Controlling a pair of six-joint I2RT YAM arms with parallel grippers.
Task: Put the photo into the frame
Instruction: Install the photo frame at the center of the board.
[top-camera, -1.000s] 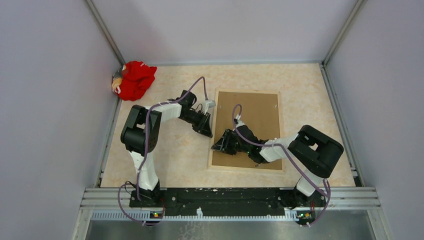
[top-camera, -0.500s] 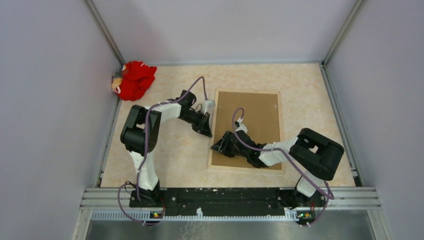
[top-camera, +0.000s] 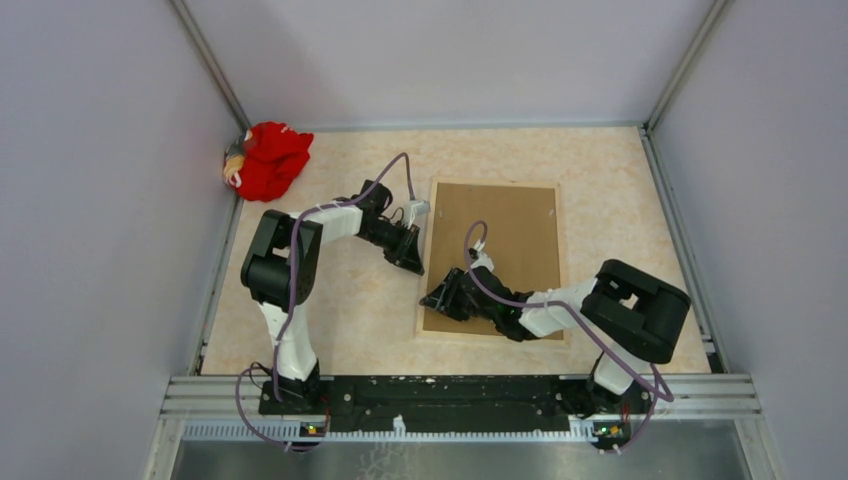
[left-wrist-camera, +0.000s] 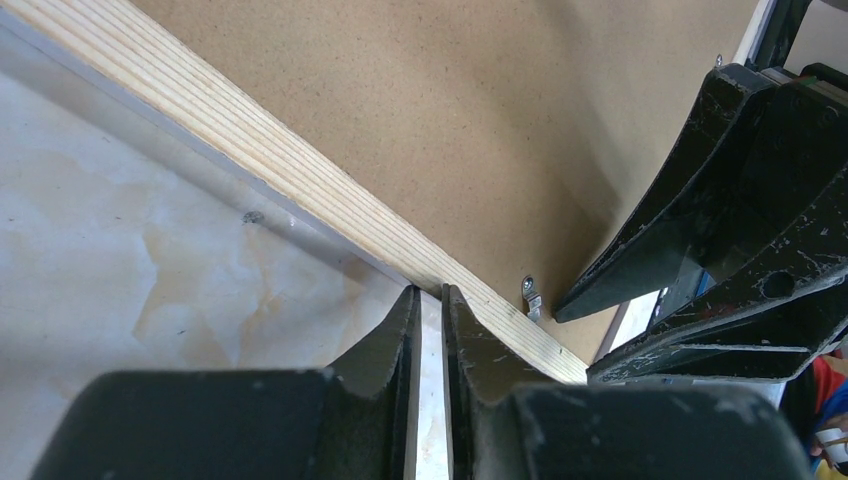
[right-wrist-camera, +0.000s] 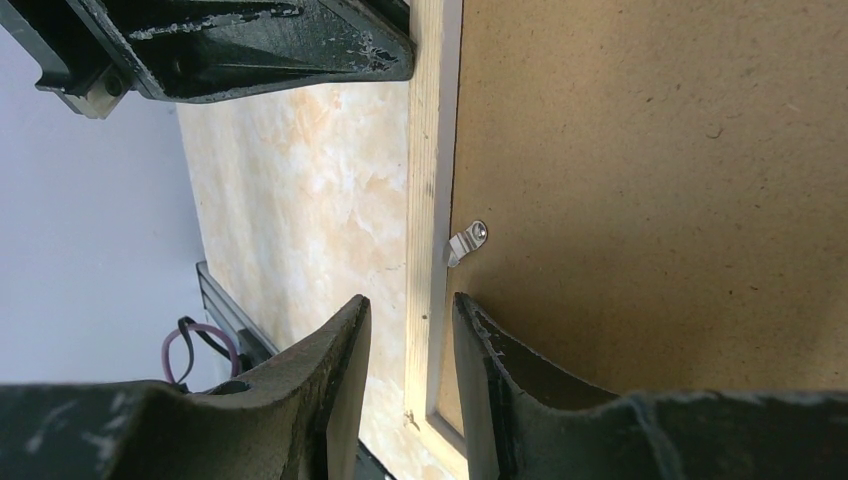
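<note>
The frame (top-camera: 563, 250) lies face down on the table, its light wood rail (left-wrist-camera: 250, 160) (right-wrist-camera: 428, 150) around a brown backing board (top-camera: 515, 235). The photo is hidden. My left gripper (top-camera: 417, 268) (left-wrist-camera: 431, 292) rests low at the outer side of the frame's left rail. Its jaws stand a narrow slit apart, with only table showing between them. My right gripper (top-camera: 428, 298) (right-wrist-camera: 412, 300) is open over the same rail, closer to the near corner. One finger hangs over the table and the other over the board. A small metal turn clip (right-wrist-camera: 465, 243) (left-wrist-camera: 530, 297) sits at the rail between the two grippers.
A crumpled red cloth (top-camera: 268, 160) lies in the far left corner. Grey walls close in the table on three sides. A metal rail (top-camera: 460, 385) runs along the near edge by the arm bases.
My right gripper has slid toward the near end of the frame's left rail. The left gripper has stayed in place while its jaws narrowed.
</note>
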